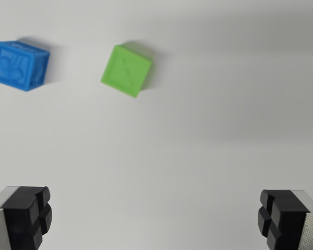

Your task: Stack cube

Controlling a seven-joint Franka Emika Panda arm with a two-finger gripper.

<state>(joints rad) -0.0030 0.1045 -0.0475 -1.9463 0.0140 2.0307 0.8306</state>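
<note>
A blue cube (18, 65) with embossed faces rests on the white surface at the wrist view's upper left. A green cube (126, 70) lies to its right, turned at an angle, with a clear gap between the two. My gripper (154, 219) hangs above the surface at the bottom of the view, open wide. Its left black pad (28, 216) and right black pad (279, 219) sit at the two lower corners with nothing between them. Both cubes lie well ahead of the fingertips, toward the view's top left.
The white tabletop (198, 135) fills the whole view. A soft shadow band crosses it on the right side.
</note>
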